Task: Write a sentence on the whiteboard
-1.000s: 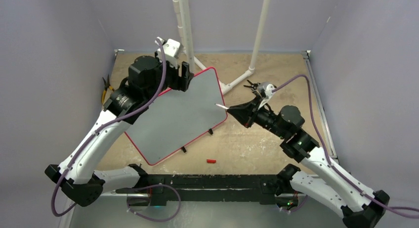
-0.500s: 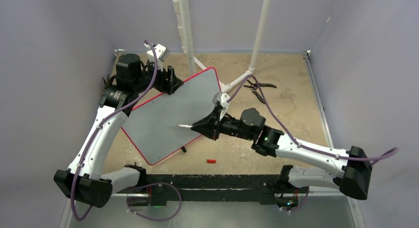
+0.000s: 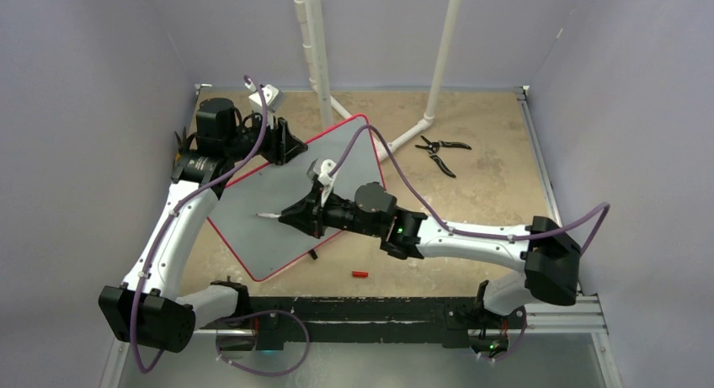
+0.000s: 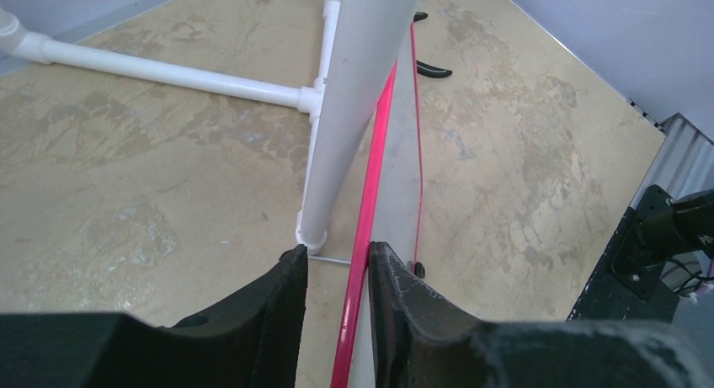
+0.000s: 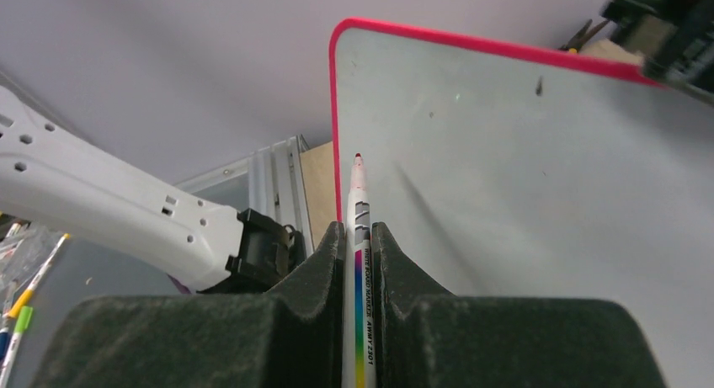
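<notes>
The whiteboard (image 3: 286, 179) lies tilted across the table's left half, pale grey with a thin red rim; no sentence shows on its surface. My left gripper (image 3: 293, 143) is at the board's upper edge. In the left wrist view its jaws (image 4: 337, 255) straddle the red rim (image 4: 370, 194): the rim touches the right finger and a gap remains on the left side. My right gripper (image 3: 288, 217) is shut on a white marker (image 3: 271, 215), uncapped. The marker (image 5: 357, 194) points its red tip just over the whiteboard (image 5: 505, 169) near a corner.
A red marker cap (image 3: 359, 274) lies on the table below the board. Black pliers (image 3: 442, 146) rest at the back right. White pipes (image 3: 438, 51) rise behind the board, one pipe (image 4: 354, 93) right next to my left fingers. A yellow-handled tool (image 3: 178, 156) sits by the left wall.
My right arm has swung left across the board with the marker, from its right edge to its left part. The left gripper came down at the top rim and its jaws narrowed.
</notes>
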Controlling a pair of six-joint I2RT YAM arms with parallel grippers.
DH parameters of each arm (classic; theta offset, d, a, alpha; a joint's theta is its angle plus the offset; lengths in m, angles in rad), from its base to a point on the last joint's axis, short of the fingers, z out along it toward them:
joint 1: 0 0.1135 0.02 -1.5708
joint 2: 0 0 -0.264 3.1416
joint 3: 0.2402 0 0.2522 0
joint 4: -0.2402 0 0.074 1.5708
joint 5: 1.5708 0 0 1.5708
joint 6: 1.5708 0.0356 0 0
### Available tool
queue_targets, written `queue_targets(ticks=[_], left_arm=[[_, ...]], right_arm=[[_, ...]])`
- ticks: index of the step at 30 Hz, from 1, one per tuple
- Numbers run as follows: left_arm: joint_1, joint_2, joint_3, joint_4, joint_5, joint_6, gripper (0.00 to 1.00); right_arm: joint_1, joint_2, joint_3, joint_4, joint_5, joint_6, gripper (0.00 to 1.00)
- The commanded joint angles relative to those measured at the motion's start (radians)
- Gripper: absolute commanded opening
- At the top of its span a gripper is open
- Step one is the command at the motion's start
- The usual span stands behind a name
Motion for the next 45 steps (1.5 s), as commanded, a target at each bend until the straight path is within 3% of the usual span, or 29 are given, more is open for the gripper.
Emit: queue_targets(ticks=[1, 22, 45], left_arm=[[0.02, 0.002, -0.014, 0.075, 0.074, 0.012, 0.27], [0.044, 0.014, -0.039, 0.117, 0.132, -0.01, 0.0], [0.055, 0.011, -0.045, 0.129, 0.16, -0.018, 0.0]], right_arm=[[0.025, 0.067, 0.122, 0.042, 0.01, -0.055, 0.0], [0.076, 0.236, 0.26, -0.071, 0.058, -0.118, 0.0], [0.077, 0.26, 0.306, -0.07, 0.219, -0.086, 0.0]])
